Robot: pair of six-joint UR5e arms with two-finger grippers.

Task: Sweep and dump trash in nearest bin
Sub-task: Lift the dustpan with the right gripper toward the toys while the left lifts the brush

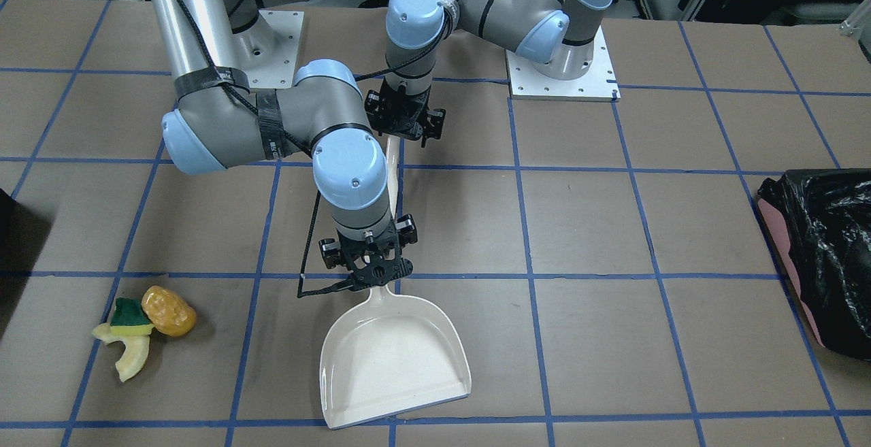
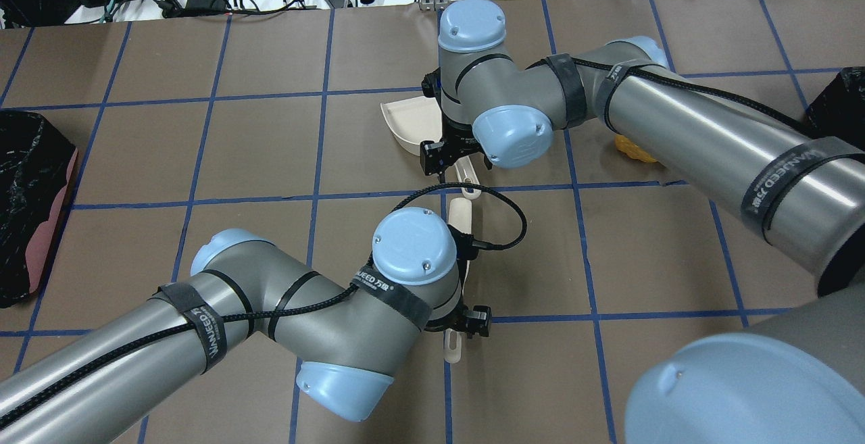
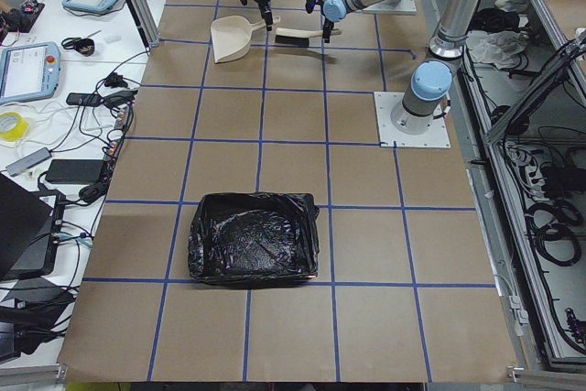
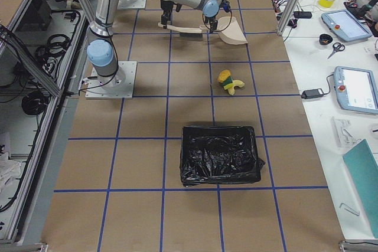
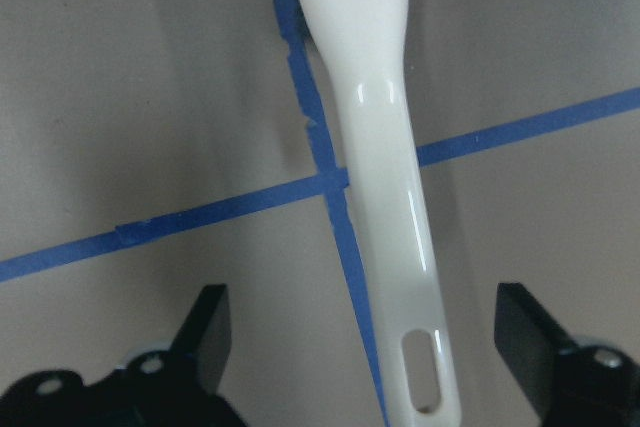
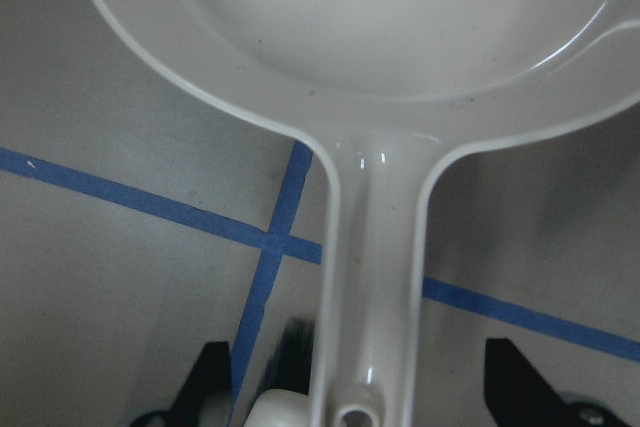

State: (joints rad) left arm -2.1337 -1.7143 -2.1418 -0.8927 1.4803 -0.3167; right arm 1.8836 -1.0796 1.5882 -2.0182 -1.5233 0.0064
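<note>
Right gripper [image 1: 373, 271] sits low over the handle of the white plastic dustpan [image 1: 395, 365]. Its fingers [image 6: 515, 382] are spread wide, with the handle between them and a gap on each side, so nothing is gripped. Dustpan lies flat on the brown table with blue tape grid [image 1: 612, 229], mouth facing away from the robot.

Left gripper [image 1: 406, 120] is over the white-handled brush with dark bristles [image 1: 393, 168], at the end nearest the robot's base. Its fingers [image 5: 210, 332] are also wide, with the slotted handle tip between them, not clamped. Brush lies in line with the dustpan handle, bristle end just beside that handle's tip.

Trash is on the table on the robot's right, apart from the dustpan, three pieces in one cluster:
- glossy orange-yellow lump [image 1: 170, 311]
- green-and-yellow sponge block [image 1: 130, 318], touching the lump
- pale yellow crescent [image 1: 130, 357], against the sponge

In the right side view the cluster lies between the dustpan and a black-bag-lined bin [image 4: 220, 154]. A second black-lined bin [image 1: 827, 256] stands on the robot's left, well apart from the trash.
</note>
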